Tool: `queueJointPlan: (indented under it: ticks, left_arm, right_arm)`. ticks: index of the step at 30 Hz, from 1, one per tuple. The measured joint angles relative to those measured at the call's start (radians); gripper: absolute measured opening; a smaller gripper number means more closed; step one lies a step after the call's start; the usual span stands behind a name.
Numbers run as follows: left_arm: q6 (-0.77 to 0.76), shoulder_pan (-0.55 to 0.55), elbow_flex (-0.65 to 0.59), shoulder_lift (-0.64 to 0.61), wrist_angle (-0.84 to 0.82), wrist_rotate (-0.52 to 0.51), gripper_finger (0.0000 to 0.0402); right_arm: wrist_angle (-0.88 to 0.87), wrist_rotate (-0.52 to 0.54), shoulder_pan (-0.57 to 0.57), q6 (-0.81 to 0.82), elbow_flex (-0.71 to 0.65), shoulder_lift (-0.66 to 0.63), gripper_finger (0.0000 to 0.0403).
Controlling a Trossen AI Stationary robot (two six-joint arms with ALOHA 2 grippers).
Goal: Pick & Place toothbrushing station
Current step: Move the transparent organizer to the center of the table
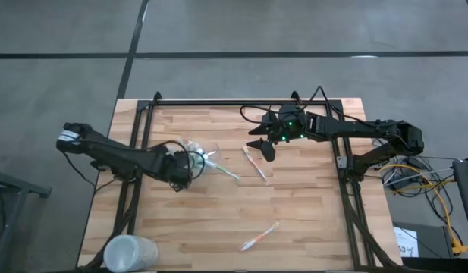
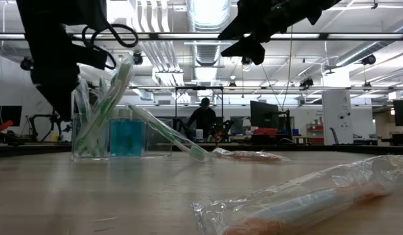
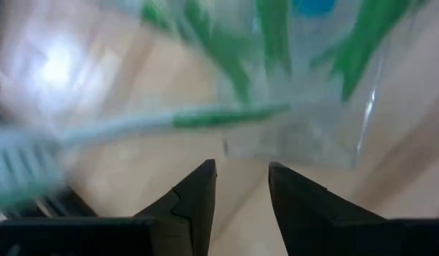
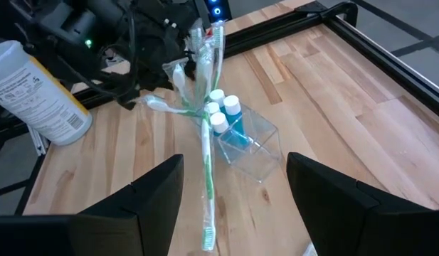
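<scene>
1. Labelled white plastic canister point(image 1: 130, 253) sits at the lower left of the high view, by the wooden table's point(image 1: 309, 227) edge, clear of the work.
2. Left gripper point(image 1: 182, 171), left of centre, hovers beside the clear plastic toothbrushing station point(image 1: 197, 152), fingers point(image 3: 198, 203) parted and empty, probably lined up for a grasp.
3. One wrapped green toothbrush point(image 1: 221, 167) leans out rightward.
4. Two wrapped orange-and-white toothbrushes point(image 1: 255, 163) point(image 1: 260, 236) lie loose; bare board between them leaves approach room.
5. Right gripper point(image 1: 265, 142), upper centre, hangs wide open, holding nothing.

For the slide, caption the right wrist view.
Open right gripper faces the clear holder of green toothbrushes and blue tubes.
</scene>
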Motion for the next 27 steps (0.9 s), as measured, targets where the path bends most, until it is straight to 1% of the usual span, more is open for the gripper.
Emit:
queueJointPlan:
  ticks: [4, 12, 14, 18, 20, 24, 27]
  left_arm:
    - [0.032, 0.000, 0.000, 0.016, 0.049, -0.074, 0.0136]
    - [0.108, 0.002, 0.000, 0.051, 0.140, -0.147, 0.0136]
    - [0.120, 0.003, 0.000, 0.059, 0.167, -0.189, 0.0136]
    - [0.117, 0.008, 0.000, 0.067, 0.215, -0.318, 0.0136]
    - [0.117, 0.015, 0.000, 0.069, 0.237, -0.355, 0.0136]
    - [0.155, 0.037, 0.000, 0.069, 0.286, -0.368, 0.0136]
    - [0.215, 0.056, -0.006, 0.069, 0.349, -0.366, 0.0136]
  right_arm:
    - [0.000, 0.000, 0.000, 0.000, 0.000, 0.000, 0.0244]
    - [0.000, 0.000, 0.000, 0.000, 0.000, 0.000, 0.0244]
    - [0.000, 0.000, 0.000, 0.000, 0.000, 0.000, 0.0244]
    - [0.000, 0.000, 0.000, -0.001, 0.000, 0.000, 0.0244]
    - [0.000, 0.000, 0.000, -0.001, 0.000, 0.000, 0.0244]
    - [0.000, 0.000, 0.000, -0.001, 0.000, 0.000, 0.0244]
    - [0.000, 0.000, 0.000, -0.001, 0.000, 0.000, 0.0244]
